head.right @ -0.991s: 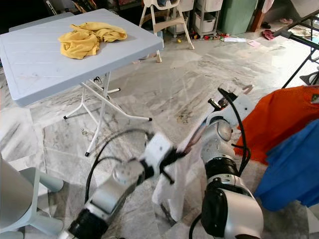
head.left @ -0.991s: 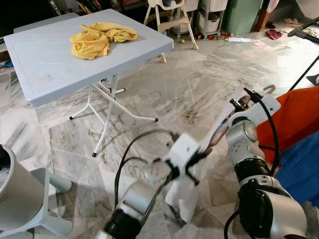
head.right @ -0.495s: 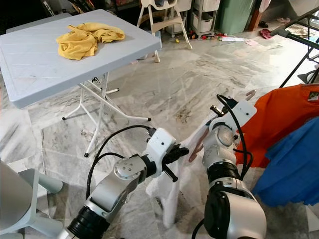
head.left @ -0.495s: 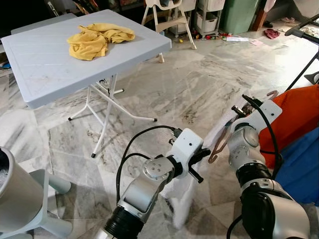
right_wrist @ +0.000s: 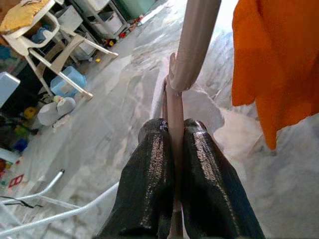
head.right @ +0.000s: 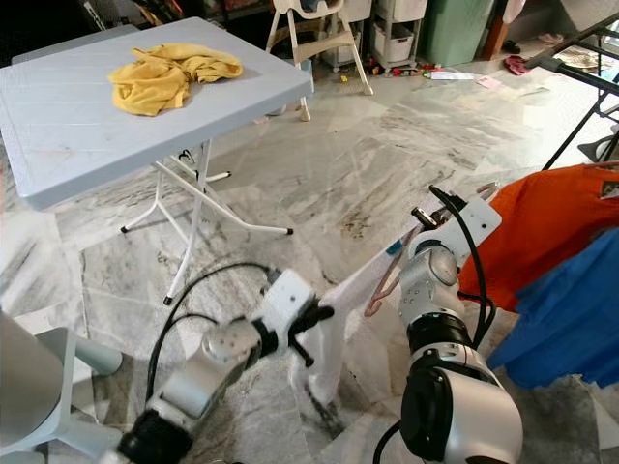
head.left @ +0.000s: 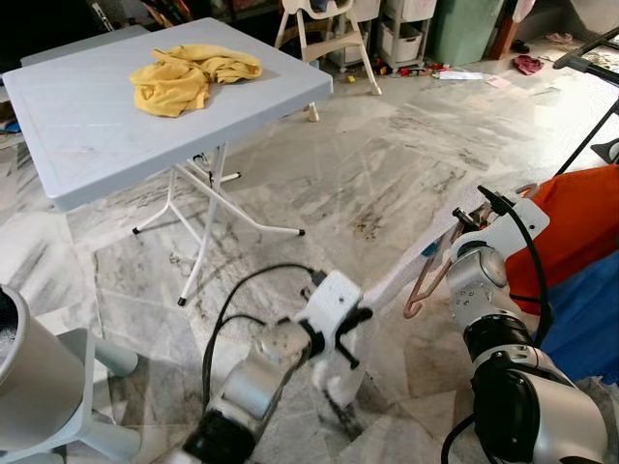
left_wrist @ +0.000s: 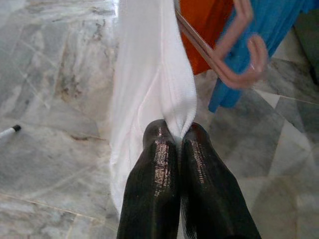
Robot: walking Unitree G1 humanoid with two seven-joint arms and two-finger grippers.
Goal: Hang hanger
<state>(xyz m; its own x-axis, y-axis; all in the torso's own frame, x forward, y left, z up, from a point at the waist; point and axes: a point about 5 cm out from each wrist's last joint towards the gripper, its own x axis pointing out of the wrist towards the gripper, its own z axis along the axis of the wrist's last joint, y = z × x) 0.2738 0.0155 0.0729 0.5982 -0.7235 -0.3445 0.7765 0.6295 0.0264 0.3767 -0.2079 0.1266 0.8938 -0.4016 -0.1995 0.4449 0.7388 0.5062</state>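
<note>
Dropping lower and nearer than half a second ago, the left gripper is pinching the white garment taut, while the right gripper is clamping the pink hanger beside the orange shirt, probably nearing the rack.

The left gripper has its two black fingers pressed close together, and they pinch a fold of white cloth. The cloth runs away from the fingers in a long strip and hangs over the grey marble floor. A pink hanger lies just beside the cloth, with its hook curled round. Behind the hanger are an orange cloth and a blue cloth.
</note>
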